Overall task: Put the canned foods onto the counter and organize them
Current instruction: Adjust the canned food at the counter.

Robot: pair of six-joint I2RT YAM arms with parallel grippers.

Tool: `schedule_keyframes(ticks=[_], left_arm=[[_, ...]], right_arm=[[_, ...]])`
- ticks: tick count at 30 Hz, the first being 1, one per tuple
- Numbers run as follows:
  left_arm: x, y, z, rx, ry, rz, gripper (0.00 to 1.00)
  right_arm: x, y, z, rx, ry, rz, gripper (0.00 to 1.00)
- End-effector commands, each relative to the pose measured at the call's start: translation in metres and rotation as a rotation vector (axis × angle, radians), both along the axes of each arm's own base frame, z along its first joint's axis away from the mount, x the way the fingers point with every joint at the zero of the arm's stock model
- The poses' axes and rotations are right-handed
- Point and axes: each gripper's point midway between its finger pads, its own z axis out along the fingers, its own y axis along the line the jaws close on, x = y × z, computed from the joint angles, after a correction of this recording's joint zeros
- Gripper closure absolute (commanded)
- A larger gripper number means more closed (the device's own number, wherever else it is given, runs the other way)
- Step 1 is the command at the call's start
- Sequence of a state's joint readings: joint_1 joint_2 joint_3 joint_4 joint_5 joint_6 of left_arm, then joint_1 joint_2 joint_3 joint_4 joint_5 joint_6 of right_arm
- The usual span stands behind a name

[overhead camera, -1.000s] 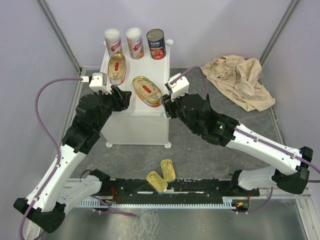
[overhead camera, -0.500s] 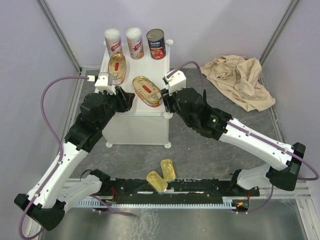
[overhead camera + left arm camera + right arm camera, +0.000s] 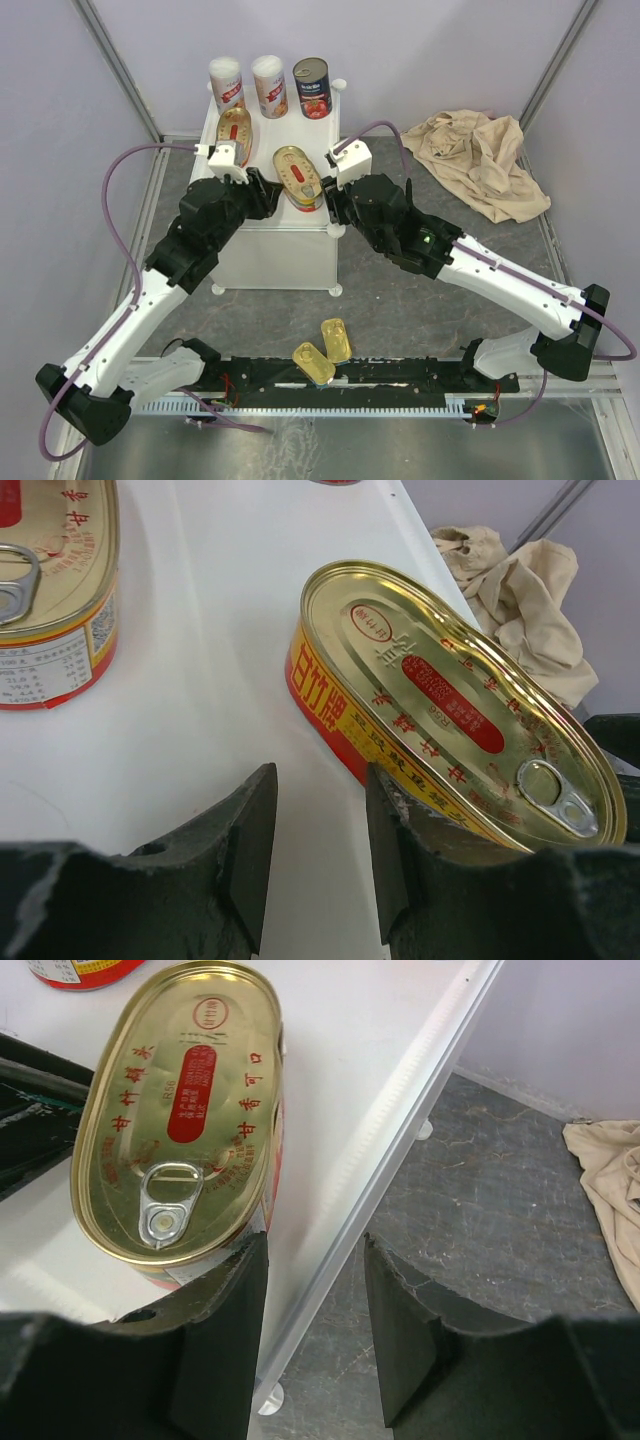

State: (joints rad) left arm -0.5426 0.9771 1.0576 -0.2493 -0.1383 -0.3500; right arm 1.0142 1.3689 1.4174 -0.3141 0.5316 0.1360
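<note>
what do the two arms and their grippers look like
The left arm and right arm match: white lower links, bulky black upper sections. Each wrist carries a small white camera block fed by a looping purple cable. The fingers are flat matte black pads with scuffed edges.

Bright even light, sheen on tin (image 3: 450,695)

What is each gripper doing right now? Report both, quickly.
Left gripper: jaws open, nothing between them; the oblong tin sits just outside them.
Right gripper: jaws open, nothing between them; the same tin lies alongside.
</note>
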Motion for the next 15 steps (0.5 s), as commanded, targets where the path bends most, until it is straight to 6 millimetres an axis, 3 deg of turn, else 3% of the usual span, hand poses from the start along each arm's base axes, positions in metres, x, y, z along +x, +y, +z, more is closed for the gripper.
schedule_keyframes(ticks=[1, 9, 15], left_arm=[[0.005, -0.016, 0.036, -0.072, -0.081, -0.018, 0.52], [0.011, -0.03, 0.038, -0.063, -0.086, -0.013, 0.52], [0.013, -0.031, 0.038, -0.073, -0.094, 0.011, 0.52]], right_arm=[[0.001, 0.008, 0.023, 0.081, -0.026, 0.015, 0.49], [0.011, 0.013, 0.017, 0.052, -0.021, -0.005, 0.49], [0.03, 0.006, 0.014, 0.072, -0.003, -0.047, 0.49]])
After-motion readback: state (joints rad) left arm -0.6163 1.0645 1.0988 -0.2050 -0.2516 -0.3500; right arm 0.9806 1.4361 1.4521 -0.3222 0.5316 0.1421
